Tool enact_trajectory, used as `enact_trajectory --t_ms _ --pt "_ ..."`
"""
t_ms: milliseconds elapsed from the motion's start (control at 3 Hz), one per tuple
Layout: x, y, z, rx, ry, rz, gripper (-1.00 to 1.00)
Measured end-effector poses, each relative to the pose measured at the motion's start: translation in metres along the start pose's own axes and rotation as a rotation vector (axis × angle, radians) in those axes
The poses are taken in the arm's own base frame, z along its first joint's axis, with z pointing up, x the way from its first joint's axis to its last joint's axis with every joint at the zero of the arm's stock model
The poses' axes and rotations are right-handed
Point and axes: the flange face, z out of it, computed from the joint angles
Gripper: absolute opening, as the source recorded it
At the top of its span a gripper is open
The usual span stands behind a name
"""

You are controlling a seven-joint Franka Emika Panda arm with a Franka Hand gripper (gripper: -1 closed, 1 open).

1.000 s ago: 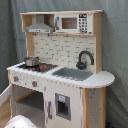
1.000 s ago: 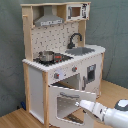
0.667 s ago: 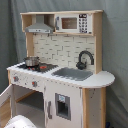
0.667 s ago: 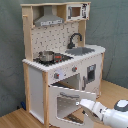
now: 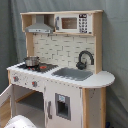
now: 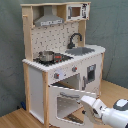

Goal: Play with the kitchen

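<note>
**Working the oven door of the toy kitchen**

Judging by where the arm sits, the step in hand is the oven door. The kitchen (image 6: 62,60) stands against a grey curtain on a wooden floor, and in the second exterior view its oven door (image 6: 67,102) hangs swung out from the lower cabinet, the window pane facing the camera. The arm's white wrist comes in from the second exterior view's lower right, and the gripper (image 6: 89,104) sits right at the door's free edge. In the first exterior view only a pale rounded part of the arm (image 5: 20,122) shows at the bottom edge, below the open oven cavity.

The fingers are spread apart, not clamped on the door edge; the hand is seen from behind and blends into the white door.

On top, a small metal pot (image 6: 46,55) sits on the red-ringed hob (image 6: 54,58), with the grey sink (image 6: 80,51) and black tap (image 6: 75,39) beside it, the hood and microwave (image 6: 76,12) above.

The next move probably calls for swinging the door along its hinge arc, either fully open or back shut, without dragging the light kitchen sideways.
</note>
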Motion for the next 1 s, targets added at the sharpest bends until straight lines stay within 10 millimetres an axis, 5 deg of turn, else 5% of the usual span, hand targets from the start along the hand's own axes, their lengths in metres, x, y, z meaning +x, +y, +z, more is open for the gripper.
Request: enact_trajectory --t_ms 1000 --pt "-0.055 0.013 0.012 -0.054 -0.076 0.214 1.00"
